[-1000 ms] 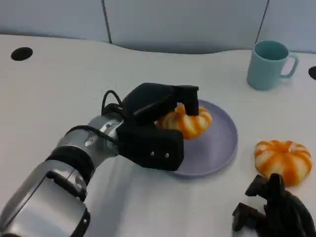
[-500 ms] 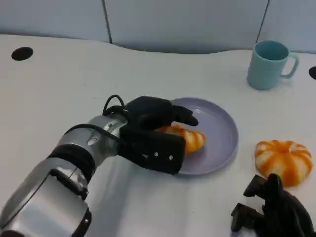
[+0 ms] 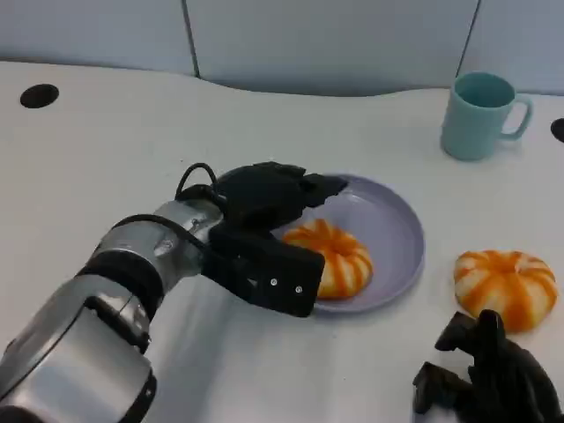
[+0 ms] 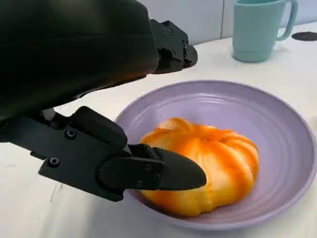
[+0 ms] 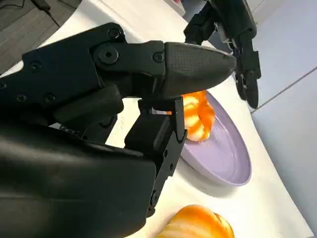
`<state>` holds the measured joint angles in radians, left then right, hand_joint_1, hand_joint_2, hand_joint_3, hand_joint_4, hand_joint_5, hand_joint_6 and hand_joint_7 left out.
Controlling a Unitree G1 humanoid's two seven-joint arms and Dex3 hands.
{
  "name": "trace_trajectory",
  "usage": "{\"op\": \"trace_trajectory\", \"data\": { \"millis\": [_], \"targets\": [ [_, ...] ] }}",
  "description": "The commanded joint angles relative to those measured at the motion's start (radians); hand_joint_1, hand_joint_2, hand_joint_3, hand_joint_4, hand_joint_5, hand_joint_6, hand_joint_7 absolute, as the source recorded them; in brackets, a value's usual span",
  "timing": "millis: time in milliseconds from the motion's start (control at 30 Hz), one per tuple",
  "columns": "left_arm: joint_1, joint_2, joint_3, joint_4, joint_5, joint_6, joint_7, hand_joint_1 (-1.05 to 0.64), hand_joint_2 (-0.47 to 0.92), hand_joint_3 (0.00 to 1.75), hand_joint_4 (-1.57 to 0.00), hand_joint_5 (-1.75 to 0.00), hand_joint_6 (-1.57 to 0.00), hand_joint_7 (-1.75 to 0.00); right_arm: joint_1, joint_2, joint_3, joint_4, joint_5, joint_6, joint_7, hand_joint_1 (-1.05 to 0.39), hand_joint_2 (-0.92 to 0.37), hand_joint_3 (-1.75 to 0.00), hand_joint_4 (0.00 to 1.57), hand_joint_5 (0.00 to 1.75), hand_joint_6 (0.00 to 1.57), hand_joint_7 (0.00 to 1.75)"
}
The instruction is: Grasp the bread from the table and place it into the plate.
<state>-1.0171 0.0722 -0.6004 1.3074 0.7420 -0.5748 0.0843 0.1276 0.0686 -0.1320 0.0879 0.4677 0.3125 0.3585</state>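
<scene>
An orange-and-white striped bread (image 3: pixel 333 257) lies in the purple plate (image 3: pixel 397 231), toward its near left side; the left wrist view shows this bread (image 4: pixel 210 163) resting on the plate (image 4: pixel 277 106). My left hand (image 3: pixel 264 220) hovers over the plate's left rim with its fingers spread and nothing in its grasp, and the thumb (image 4: pixel 153 172) lies close beside the bread. A second bread (image 3: pixel 504 287) sits on the table right of the plate. My right hand (image 3: pixel 489 379) rests near the front edge just below it, holding nothing.
A teal cup (image 3: pixel 480 113) stands at the back right, beyond the plate. Two dark round holes mark the table, one at the far left (image 3: pixel 39 95) and one at the right edge (image 3: pixel 557 129). A grey wall runs behind the table.
My left hand lowered the bread from above the plate into it, then let go. Its fingers have spread and drawn back to the left. The right hand stayed still.
</scene>
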Motion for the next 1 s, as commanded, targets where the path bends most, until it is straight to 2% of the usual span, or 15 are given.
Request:
{"op": "trace_trajectory", "data": {
  "millis": [33, 167, 233, 300, 367, 467, 533, 667, 700, 733, 833, 867, 933, 967, 1000],
  "targets": [
    [0.031, 0.032, 0.099, -0.016, -0.118, -0.068, -0.04, -0.84, 0.92, 0.39, -0.01, -0.01, -0.04, -0.02, -0.006, -0.006, -0.006, 0.01, -0.001, -0.011, -0.006, -0.46, -0.92, -0.53, 1.16, 1.33, 1.01, 1.24],
    [0.088, 0.041, 0.227, -0.026, -0.282, -0.129, -0.171, -0.82, 0.92, 0.38, -0.04, -0.03, -0.06, -0.03, -0.01, -0.006, -0.008, 0.016, 0.0, -0.013, -0.006, -0.46, -0.92, -0.53, 1.15, 1.34, 1.01, 1.25],
    [0.143, 0.031, 0.324, -0.04, -0.408, -0.162, -0.262, -0.79, 0.92, 0.37, -0.09, -0.05, -0.1, -0.05, -0.015, -0.009, -0.008, 0.018, -0.003, -0.01, -0.01, -0.46, -0.92, -0.52, 1.15, 1.34, 1.01, 1.25],
    [0.184, 0.019, 0.394, -0.053, -0.5, -0.167, -0.336, -0.8, 0.92, 0.36, -0.15, -0.09, -0.14, -0.06, -0.019, -0.011, -0.009, 0.024, -0.003, -0.012, -0.007, -0.46, -0.92, -0.51, 1.16, 1.34, 1.02, 1.25],
    [0.196, 0.016, 0.415, -0.063, -0.526, -0.16, -0.37, -0.81, 0.92, 0.36, -0.17, -0.1, -0.15, -0.07, -0.021, -0.01, -0.009, 0.027, -0.003, -0.014, -0.005, -0.46, -0.92, -0.51, 1.16, 1.35, 1.02, 1.25],
    [0.301, -0.025, 0.568, -0.124, -0.75, -0.146, -0.549, -0.83, 0.92, 0.39, -0.23, -0.14, -0.22, -0.09, -0.025, -0.011, -0.007, 0.033, -0.005, -0.023, 0.004, -0.45, -0.92, -0.52, 1.16, 1.35, 1.01, 1.25],
    [0.353, -0.036, 0.62, -0.168, -0.833, -0.146, -0.621, -0.83, 0.92, 0.41, -0.29, -0.18, -0.25, -0.09, -0.027, -0.012, -0.008, 0.032, -0.003, -0.015, 0.0, -0.45, -0.92, -0.53, 1.17, 1.35, 1.01, 1.25],
    [0.44, -0.064, 0.696, -0.271, -0.97, -0.086, -0.729, -0.8, 0.92, 0.4, -0.39, -0.22, -0.32, -0.09, -0.031, -0.015, -0.011, 0.037, 0.0, -0.014, 0.004, -0.45, -0.92, -0.52, 1.17, 1.34, 1.01, 1.26],
    [0.468, -0.079, 0.719, -0.308, -1.018, -0.043, -0.752, -0.79, 0.92, 0.39, -0.41, -0.23, -0.34, -0.09, -0.032, -0.014, -0.012, 0.04, 0.0, -0.017, 0.005, -0.45, -0.92, -0.52, 1.17, 1.34, 1.01, 1.26],
    [0.49, -0.089, 0.735, -0.339, -1.05, -0.009, -0.768, -0.76, 0.92, 0.38, -0.5, -0.27, -0.41, -0.11, -0.033, -0.013, -0.013, 0.043, 0.001, -0.019, 0.006, -0.46, -0.92, -0.51, 1.17, 1.33, 1.02, 1.25],
    [0.566, -0.118, 0.777, -0.466, -1.161, 0.177, -0.786, -0.73, 0.92, 0.34, -0.64, -0.36, -0.54, -0.14, -0.035, -0.013, -0.014, 0.051, 0.002, -0.031, 0.019, -0.45, -0.92, -0.51, 1.18, 1.32, 1.03, 1.23],
    [0.589, -0.124, 0.783, -0.507, -1.183, 0.225, -0.783, -0.69, 0.92, 0.36, -0.64, -0.53, -0.62, -0.11, -0.035, -0.013, -0.013, 0.053, -0.001, -0.037, 0.022, -0.45, -0.92, -0.51, 1.18, 1.31, 1.03, 1.22],
    [0.637, -0.125, 0.788, -0.587, -1.215, 0.313, -0.78, -0.68, 0.92, 0.37, -0.61, -0.65, -0.66, -0.09, -0.034, -0.013, -0.012, 0.055, -0.005, -0.042, 0.023, -0.46, -0.92, -0.52, 1.18, 1.31, 1.03, 1.22],
    [0.662, -0.123, 0.788, -0.626, -1.227, 0.353, -0.78, -0.67, 0.92, 0.41, -0.56, -0.92, -0.73, -0.15, -0.034, -0.013, -0.012, 0.055, -0.005, -0.042, 0.023, -0.46, -0.92, -0.51, 1.19, 1.31, 1.04, 1.22],
    [0.69, -0.123, 0.791, -0.667, -1.242, 0.397, -0.774, -0.67, 0.92, 0.43, -0.52, -1.04, -0.76, -0.19, -0.033, -0.015, -0.012, 0.055, -0.003, -0.039, 0.026, -0.46, -0.92, -0.51, 1.19, 1.31, 1.04, 1.21]
  ]
}}
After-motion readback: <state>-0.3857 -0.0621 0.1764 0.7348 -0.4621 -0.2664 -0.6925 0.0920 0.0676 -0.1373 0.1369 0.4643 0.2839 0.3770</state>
